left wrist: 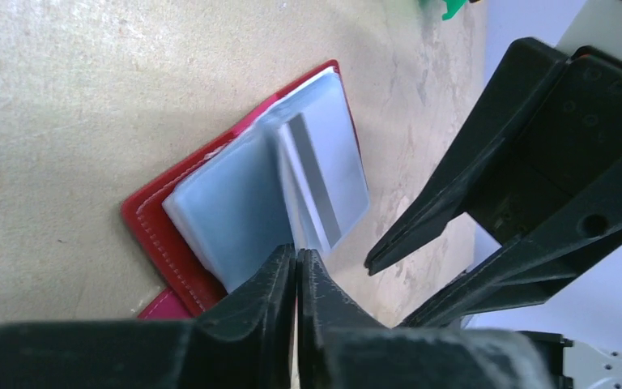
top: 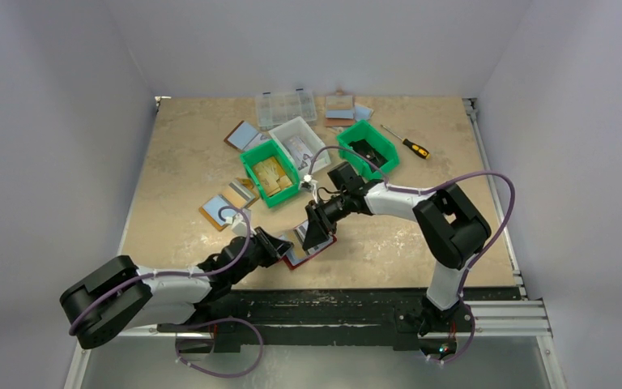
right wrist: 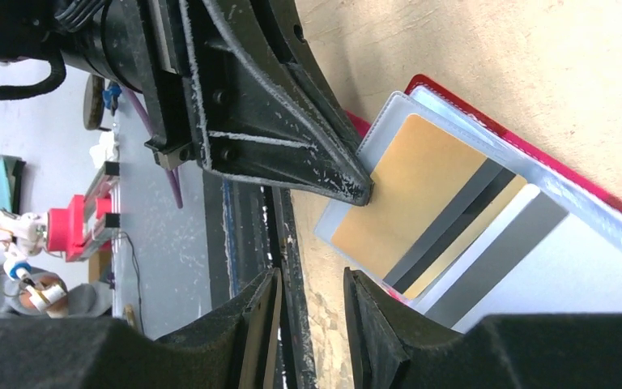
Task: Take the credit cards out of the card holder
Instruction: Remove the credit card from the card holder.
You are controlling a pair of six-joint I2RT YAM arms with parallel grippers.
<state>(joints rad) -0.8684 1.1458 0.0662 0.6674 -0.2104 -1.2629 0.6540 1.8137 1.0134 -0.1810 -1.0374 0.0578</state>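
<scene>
Pinching a credit card by its edge, my left claw is nearly closed. My right claw hangs half open and empty over the card holder, which lies open at the near edge of the bench, midway along. With nothing pinning the holder, I judge it may drag along, or the thin card may slip free.

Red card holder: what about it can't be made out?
- Top view: left fingers and right fingers cover most of the card holder; cards too small to count.
- Left wrist view: left fingers hide whether they pinch the striped card.
- Right wrist view: right fingers and frame edge cut off the holder's end.
</scene>
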